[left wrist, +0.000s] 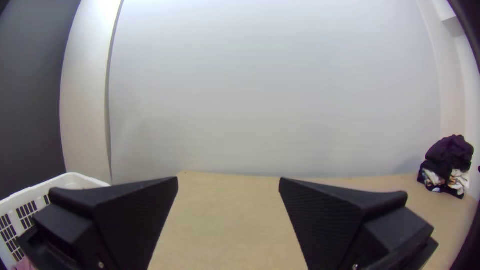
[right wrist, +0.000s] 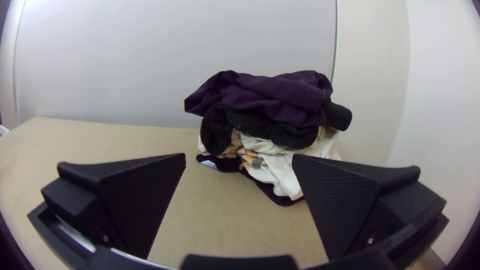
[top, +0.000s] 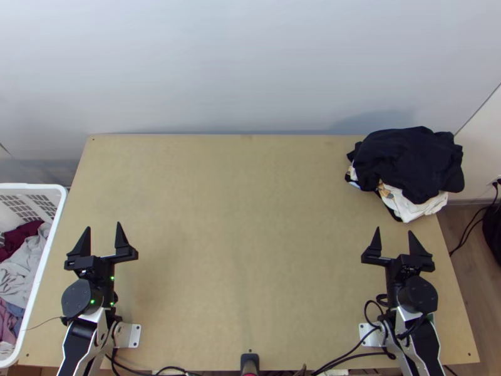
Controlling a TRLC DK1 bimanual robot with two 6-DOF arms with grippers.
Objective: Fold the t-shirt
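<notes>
My left gripper (top: 104, 241) stands open over the table's left part, with nothing between its fingers; in the left wrist view the same gripper (left wrist: 228, 185) has its fingers wide apart. My right gripper (top: 394, 243) is open and empty near the table's right side, also as the right gripper (right wrist: 239, 162) in its wrist view. Beyond it, at the far right corner, lies a bunched pile of clothes: dark cloth (top: 410, 160) on top, white printed cloth (top: 410, 205) beneath. Which piece is a t-shirt I cannot tell.
The light wooden table (top: 244, 238) stretches between the arms, a pale wall behind it. A white basket (top: 55, 232) with maroon, grey and purple clothes stands beyond the left edge. Black cables (top: 347, 358) run along the near edge.
</notes>
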